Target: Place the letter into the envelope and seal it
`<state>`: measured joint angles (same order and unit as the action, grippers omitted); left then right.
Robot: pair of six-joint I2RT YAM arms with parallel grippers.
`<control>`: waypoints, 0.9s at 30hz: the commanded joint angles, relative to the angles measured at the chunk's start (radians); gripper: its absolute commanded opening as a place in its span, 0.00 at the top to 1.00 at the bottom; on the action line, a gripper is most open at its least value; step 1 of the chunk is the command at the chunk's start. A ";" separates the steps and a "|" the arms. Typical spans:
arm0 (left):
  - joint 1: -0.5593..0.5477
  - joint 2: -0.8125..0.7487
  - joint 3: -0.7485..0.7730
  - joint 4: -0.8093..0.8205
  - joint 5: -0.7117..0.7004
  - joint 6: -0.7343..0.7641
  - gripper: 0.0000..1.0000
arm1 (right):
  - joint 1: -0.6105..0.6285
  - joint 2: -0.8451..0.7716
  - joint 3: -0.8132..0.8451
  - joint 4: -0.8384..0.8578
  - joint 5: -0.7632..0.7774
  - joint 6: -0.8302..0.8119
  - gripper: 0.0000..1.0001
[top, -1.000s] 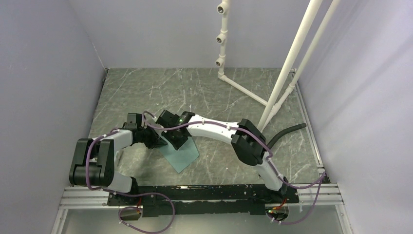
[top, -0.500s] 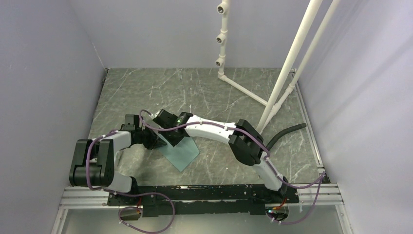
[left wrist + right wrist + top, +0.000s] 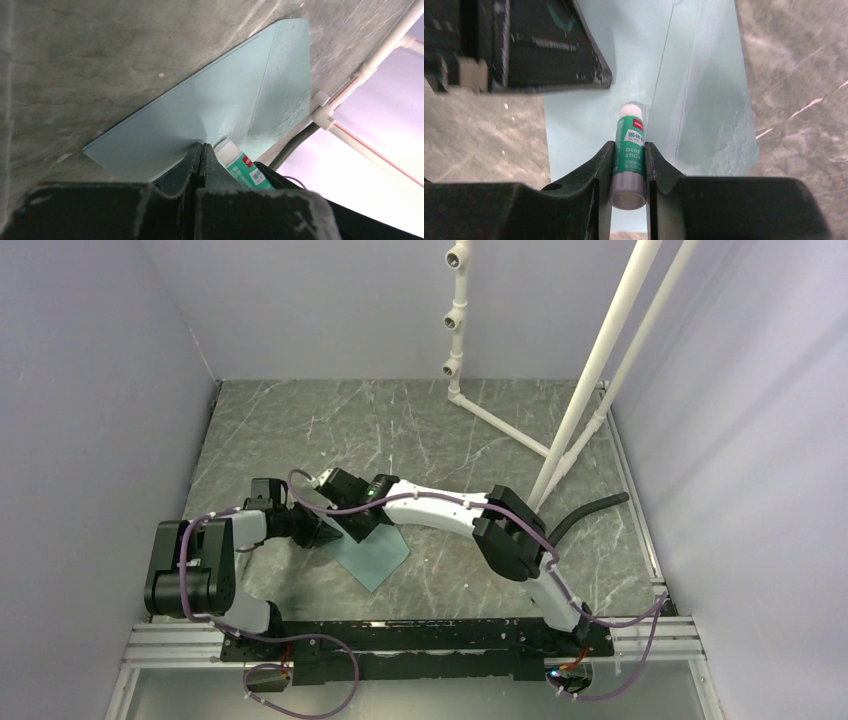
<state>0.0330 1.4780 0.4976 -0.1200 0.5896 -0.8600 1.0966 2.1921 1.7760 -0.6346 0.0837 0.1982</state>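
The teal envelope (image 3: 378,556) lies flat on the marble table, its flap fold line showing in the left wrist view (image 3: 235,95) and the right wrist view (image 3: 704,95). My left gripper (image 3: 322,531) is shut, with its closed tips (image 3: 202,146) pressing on the envelope's surface. My right gripper (image 3: 352,524) is shut on a green-and-white glue stick (image 3: 629,155). The stick's white tip touches the envelope beside the fold, close to the left fingertips; the stick also shows in the left wrist view (image 3: 244,167). The cream letter is not in view.
White PVC pipes (image 3: 590,370) rise at the back right, with a pipe foot (image 3: 500,422) on the table. A black hose (image 3: 585,512) lies at the right. Grey walls close in the left, back and right sides.
The right gripper has shifted slightly over the envelope's upper left corner. The glue stick stays held and the envelope stays in place.
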 commanded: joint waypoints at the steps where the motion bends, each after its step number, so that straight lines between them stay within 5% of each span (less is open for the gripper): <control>1: 0.017 0.057 -0.051 -0.011 -0.070 -0.032 0.98 | 0.013 -0.051 -0.094 -0.125 -0.064 -0.012 1.00; 7: 0.024 0.100 -0.050 0.004 -0.074 -0.036 0.98 | 0.019 -0.114 -0.155 -0.166 -0.079 0.010 1.00; 22: 0.027 0.054 -0.023 0.035 0.043 -0.010 0.97 | -0.021 -0.102 0.021 -0.192 -0.134 -0.006 1.00; 25: 0.026 0.017 0.007 0.038 0.123 -0.012 0.88 | -0.051 -0.182 -0.057 -0.084 -0.226 -0.017 1.00; 27: 0.027 -0.023 0.030 0.041 0.185 -0.033 0.72 | -0.079 -0.245 -0.128 -0.005 -0.300 -0.028 1.00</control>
<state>0.0662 1.5177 0.4889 -0.0715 0.6991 -0.9031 1.0626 2.0907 1.7294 -0.7727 -0.0803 0.1947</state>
